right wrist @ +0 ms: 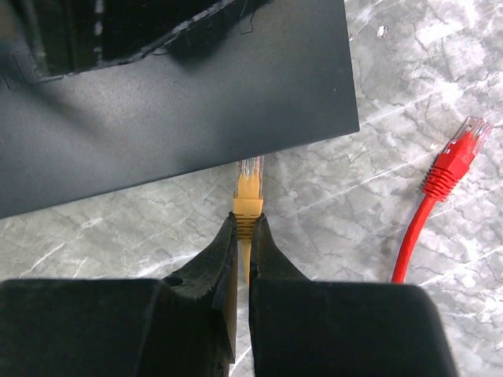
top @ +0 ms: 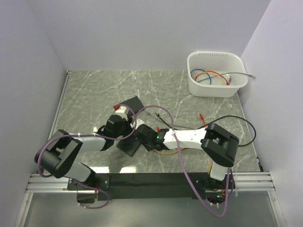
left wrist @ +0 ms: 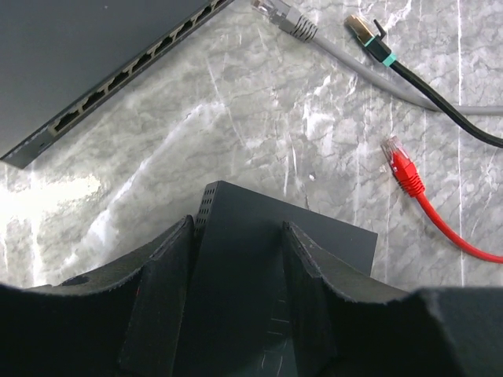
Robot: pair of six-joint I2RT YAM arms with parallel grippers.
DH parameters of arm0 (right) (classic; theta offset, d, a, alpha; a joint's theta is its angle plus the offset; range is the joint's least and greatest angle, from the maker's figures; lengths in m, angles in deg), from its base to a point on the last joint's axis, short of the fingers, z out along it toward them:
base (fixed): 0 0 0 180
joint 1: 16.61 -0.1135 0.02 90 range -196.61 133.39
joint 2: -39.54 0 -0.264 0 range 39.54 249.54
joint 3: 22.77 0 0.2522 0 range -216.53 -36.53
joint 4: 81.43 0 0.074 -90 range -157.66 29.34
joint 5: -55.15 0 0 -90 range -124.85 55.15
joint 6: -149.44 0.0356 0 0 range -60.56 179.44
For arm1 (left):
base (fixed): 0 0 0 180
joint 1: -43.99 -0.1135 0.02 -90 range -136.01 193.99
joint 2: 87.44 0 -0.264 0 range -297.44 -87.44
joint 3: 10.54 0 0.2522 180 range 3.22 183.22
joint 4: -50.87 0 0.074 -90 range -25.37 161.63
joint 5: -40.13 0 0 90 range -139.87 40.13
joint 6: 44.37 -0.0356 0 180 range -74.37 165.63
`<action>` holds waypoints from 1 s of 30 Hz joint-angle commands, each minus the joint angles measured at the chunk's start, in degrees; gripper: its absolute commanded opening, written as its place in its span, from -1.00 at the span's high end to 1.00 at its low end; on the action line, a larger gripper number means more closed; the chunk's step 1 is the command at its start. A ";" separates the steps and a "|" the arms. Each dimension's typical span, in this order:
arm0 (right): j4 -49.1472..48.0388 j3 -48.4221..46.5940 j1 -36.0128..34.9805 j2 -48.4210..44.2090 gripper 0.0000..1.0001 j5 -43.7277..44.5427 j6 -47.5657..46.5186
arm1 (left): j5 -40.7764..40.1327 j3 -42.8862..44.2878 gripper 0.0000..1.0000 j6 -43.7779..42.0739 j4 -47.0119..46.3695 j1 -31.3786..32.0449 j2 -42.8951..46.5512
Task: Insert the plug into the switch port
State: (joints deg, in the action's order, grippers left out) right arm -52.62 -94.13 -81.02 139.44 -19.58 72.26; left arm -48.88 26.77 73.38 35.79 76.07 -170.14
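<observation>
Your right gripper (right wrist: 244, 226) is pressed together on the yellow plug (right wrist: 250, 179). It pinches the plug by the boot, and the clear tip sticks out straight ahead of the fingertips. That tip sits right at the near edge of the switch (right wrist: 181, 102), the dark slab that fills the view ahead of this gripper. The right wrist camera looks down on the switch's top, so you cannot tell whether the tip has entered a port. Off to the right of the fingers, well apart from them, a red plug (right wrist: 456, 153) lies on the marble table (right wrist: 354, 204).

Your left gripper (left wrist: 240, 225) is about half spread. Its two fingers (left wrist: 161, 290) straddle the switch's left edge, one beside it and the other over the top face, so it is not clamped on the body of the box. Ahead and to the left of these fingers lies a second switch (left wrist: 78, 47), with its row of ports facing the gripper. Ahead and to the right, three loose ends rest on the table: a grey plug (left wrist: 279, 14), a black cable's gold plug (left wrist: 363, 30) and the red plug (left wrist: 401, 166).

In the top view the two grippers meet over the switch (top: 129, 145) near the middle of the table. A white bin (top: 213, 90) holding cables sits far beyond the right gripper.
</observation>
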 commanded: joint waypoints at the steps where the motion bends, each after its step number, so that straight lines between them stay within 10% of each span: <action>1: -8.10 -0.84 -0.11 -3.04 1.00 -0.24 -1.83 | 5.07 2.11 -0.05 -0.68 -2.00 1.06 -1.33; 30: -13.90 1.09 0.68 -5.94 1.00 1.87 -1.74 | 6.65 0.53 -0.06 0.47 -3.86 5.45 -4.93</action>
State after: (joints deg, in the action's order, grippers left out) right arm -53.91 -92.05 -80.95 137.80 -20.00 71.54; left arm -48.26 27.38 72.22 29.21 78.45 -174.56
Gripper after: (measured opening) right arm 0.049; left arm 0.529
